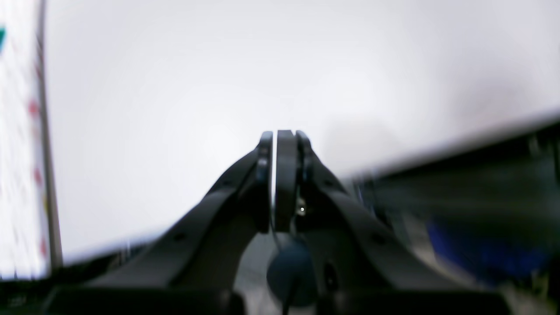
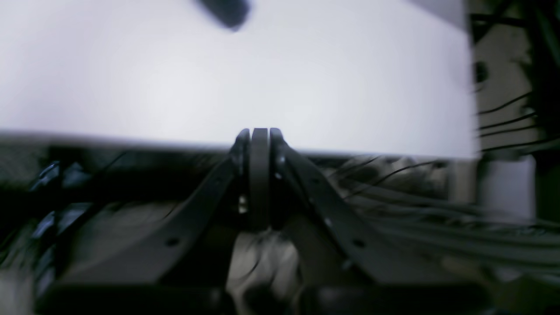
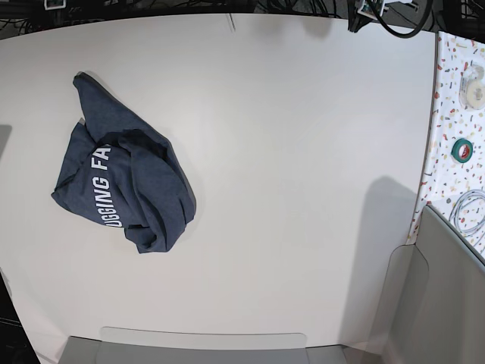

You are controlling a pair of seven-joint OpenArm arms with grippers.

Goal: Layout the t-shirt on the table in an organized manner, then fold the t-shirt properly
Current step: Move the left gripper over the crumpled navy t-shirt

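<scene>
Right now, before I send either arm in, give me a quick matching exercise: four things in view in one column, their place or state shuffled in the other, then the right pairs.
Things:
1. t-shirt
2. left end effector
3. green tape roll
4. table

Place or state:
A. shut, holding nothing
B. on the speckled side surface at the base view's right
C. crumpled, white lettering partly showing, on the base view's left
D. off-white, mostly bare

Pairs: 1-C, 2-A, 3-B, 4-D
</scene>
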